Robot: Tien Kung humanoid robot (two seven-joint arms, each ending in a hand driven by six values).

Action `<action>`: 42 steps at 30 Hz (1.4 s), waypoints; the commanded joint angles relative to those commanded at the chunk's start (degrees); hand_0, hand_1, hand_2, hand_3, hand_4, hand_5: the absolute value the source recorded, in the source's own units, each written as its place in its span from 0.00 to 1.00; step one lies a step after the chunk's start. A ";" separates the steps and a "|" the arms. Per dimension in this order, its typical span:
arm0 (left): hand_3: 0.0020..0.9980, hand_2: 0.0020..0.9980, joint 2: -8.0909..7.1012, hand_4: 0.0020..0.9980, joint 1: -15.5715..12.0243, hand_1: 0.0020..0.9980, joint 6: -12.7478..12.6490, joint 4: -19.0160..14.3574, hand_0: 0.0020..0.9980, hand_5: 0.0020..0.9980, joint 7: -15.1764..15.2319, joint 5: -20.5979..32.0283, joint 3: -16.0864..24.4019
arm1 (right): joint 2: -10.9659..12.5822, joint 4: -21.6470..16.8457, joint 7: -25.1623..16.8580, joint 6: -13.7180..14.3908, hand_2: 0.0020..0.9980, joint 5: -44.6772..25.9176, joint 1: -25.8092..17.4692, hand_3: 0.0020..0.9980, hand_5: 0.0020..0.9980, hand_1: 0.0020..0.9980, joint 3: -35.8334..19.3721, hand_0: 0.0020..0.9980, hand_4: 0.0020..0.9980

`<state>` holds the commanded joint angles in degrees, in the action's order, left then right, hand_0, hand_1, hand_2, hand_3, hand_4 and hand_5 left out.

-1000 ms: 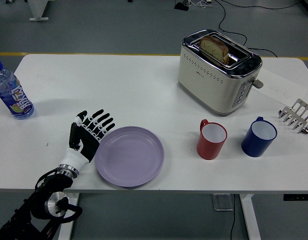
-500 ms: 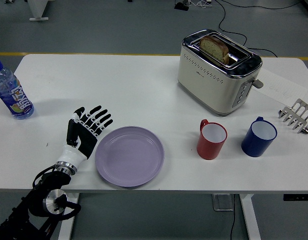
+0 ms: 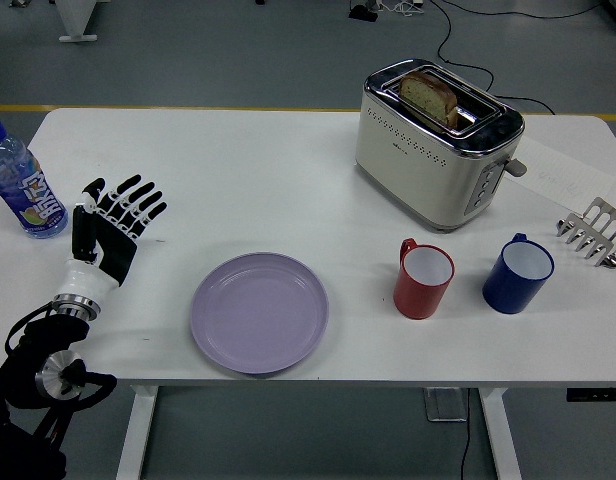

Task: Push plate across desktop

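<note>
Flat lavender plate (image 3: 259, 312), near edge

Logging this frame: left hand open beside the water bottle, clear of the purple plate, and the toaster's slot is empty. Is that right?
Not quite. The head view shows a slice of bread standing in the toaster, so the slot is not empty. The rest holds: the left hand is open with fingers spread, beside the water bottle and clear of the purple plate.

Lilac plate (image 3: 259, 312), red mug (image 3: 424, 279), blue mug (image 3: 518, 273), cream toaster (image 3: 437, 142), white table (image 3: 238, 170)
</note>
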<state>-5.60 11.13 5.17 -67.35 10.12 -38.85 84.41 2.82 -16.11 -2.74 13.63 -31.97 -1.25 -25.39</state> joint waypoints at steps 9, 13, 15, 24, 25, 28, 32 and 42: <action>0.63 0.65 -5.65 0.53 -0.19 0.70 -0.82 1.48 0.72 1.00 0.04 -0.09 5.12 | -0.16 0.06 0.07 0.00 0.61 0.03 -0.21 0.62 0.57 0.52 -0.26 0.59 0.38; 0.63 0.66 -6.89 0.53 -0.07 0.70 -1.38 2.19 0.72 1.00 -0.04 -0.04 6.47 | -0.18 0.08 -0.01 -0.08 0.60 -0.34 -0.12 0.62 0.57 0.52 -0.08 0.59 0.38; 0.63 0.66 -8.34 0.53 -0.17 0.70 -2.29 2.91 0.72 1.00 0.06 -0.75 8.22 | -0.17 0.09 -0.12 -0.22 0.60 -0.78 -0.07 0.62 0.57 0.52 0.19 0.59 0.38; 0.69 0.74 -12.29 0.53 -1.13 0.77 -8.38 3.53 0.74 1.00 3.30 -14.92 9.74 | -0.21 0.08 0.00 -0.26 0.60 -0.90 0.01 0.62 0.57 0.52 0.21 0.59 0.37; 0.69 0.74 -12.45 0.53 -1.37 0.77 -9.07 3.58 0.74 1.00 3.98 -16.75 9.77 | -0.24 0.05 0.05 -0.23 0.60 -0.82 0.02 0.62 0.57 0.52 0.16 0.59 0.37; 0.69 0.74 -12.42 0.53 -1.77 0.77 -10.15 3.86 0.74 1.00 5.13 -17.95 10.12 | -0.30 0.02 0.10 -0.20 0.60 -0.75 0.05 0.62 0.57 0.52 0.10 0.59 0.37; 0.79 0.87 -12.11 0.53 -2.23 0.88 -11.33 4.65 0.84 1.00 6.43 -18.09 10.78 | -0.36 0.00 0.20 -0.16 0.60 -0.55 0.16 0.62 0.57 0.52 0.01 0.59 0.37; 0.88 0.94 -11.36 0.54 -3.86 0.92 -12.50 5.36 0.89 1.00 8.44 -18.74 11.90 | -0.35 -0.02 0.31 -0.21 0.61 -0.27 0.25 0.62 0.57 0.52 -0.02 0.59 0.37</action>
<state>-16.96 7.27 -7.33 -61.98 18.56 -57.60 96.31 2.47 -16.13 -2.42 13.42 -32.24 -1.00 -25.42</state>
